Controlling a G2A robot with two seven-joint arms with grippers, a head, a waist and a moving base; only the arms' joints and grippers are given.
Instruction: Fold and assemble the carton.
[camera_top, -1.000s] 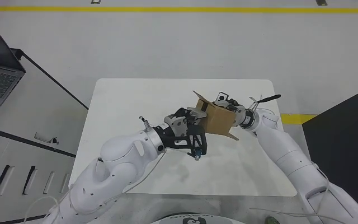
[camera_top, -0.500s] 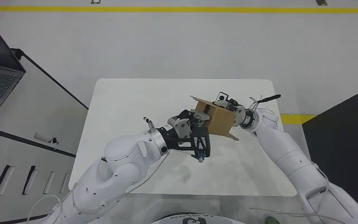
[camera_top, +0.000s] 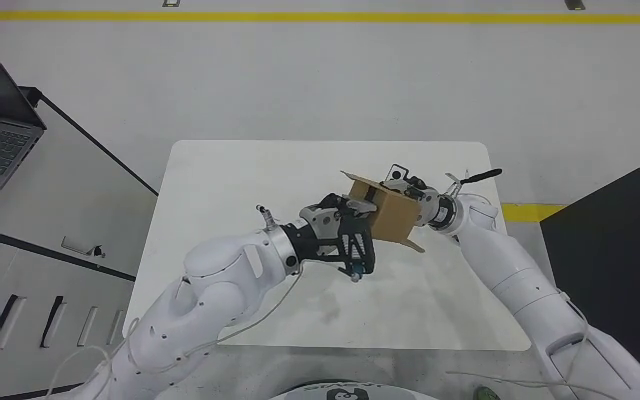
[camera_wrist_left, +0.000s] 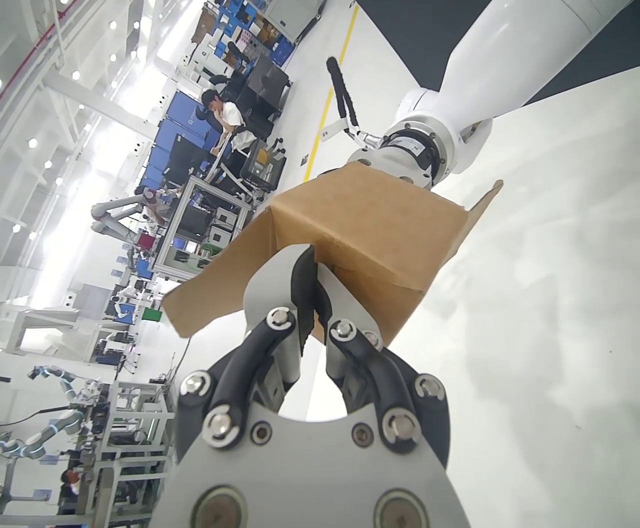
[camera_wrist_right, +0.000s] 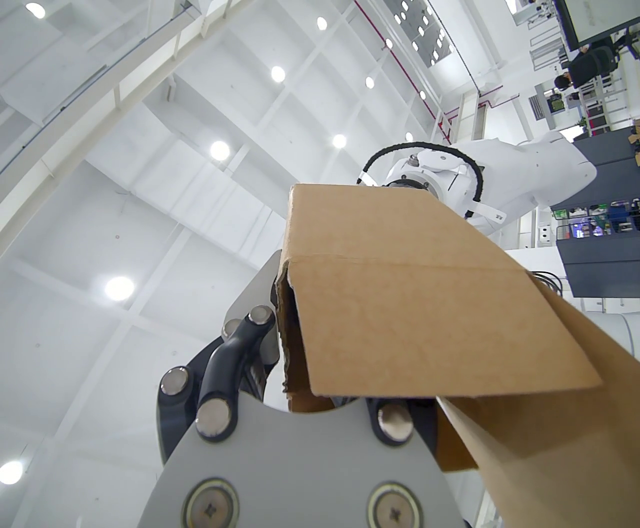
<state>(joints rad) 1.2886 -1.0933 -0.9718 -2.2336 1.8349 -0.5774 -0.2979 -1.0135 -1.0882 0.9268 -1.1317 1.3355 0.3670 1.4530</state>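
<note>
Top view: left gripper (camera_top: 361, 226) and right gripper (camera_top: 408, 190) tight on opposite carton (camera_top: 392, 211) ends.

Surroundings lying around the white table

The white table (camera_top: 230, 200) is standing on a pale grey floor, and a yellow line (camera_top: 300, 16) is running across that floor well beyond the table's far edge. A grey side bench (camera_top: 60, 190) is sitting just beside the table's left edge, with an open laptop (camera_top: 12, 125) lying on it. A black panel (camera_top: 600, 260) is standing near the table's right edge, and a short yellow strip (camera_top: 528, 212) is showing on the floor between the two. Round ceiling lamps (camera_wrist_right: 219, 150) are shining high above the table
</note>
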